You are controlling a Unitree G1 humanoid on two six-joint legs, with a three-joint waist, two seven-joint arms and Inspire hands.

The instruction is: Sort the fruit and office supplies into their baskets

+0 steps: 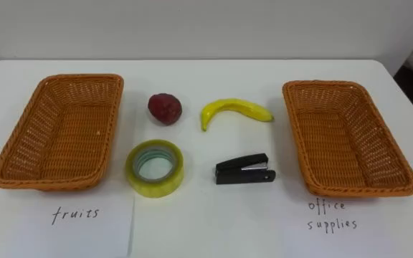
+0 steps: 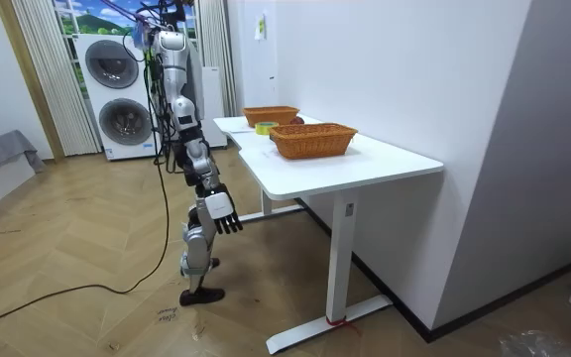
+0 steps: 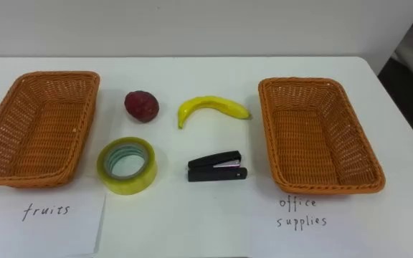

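Robot stands at white table, right hand hanging low beside thigh, fingers loosely spread, grasping nothing, touching nothing. Between left basket and right basket, all on tabletop: red fruit and banana in far row, tape roll and black stapler in near row, each apart from the others.

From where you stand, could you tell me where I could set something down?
Free: the table strip along its far edge, and the near edge between the fruits label and the office supplies label. Empty too: left basket and right basket. Crowded: the middle, with red fruit, banana, tape roll and stapler.
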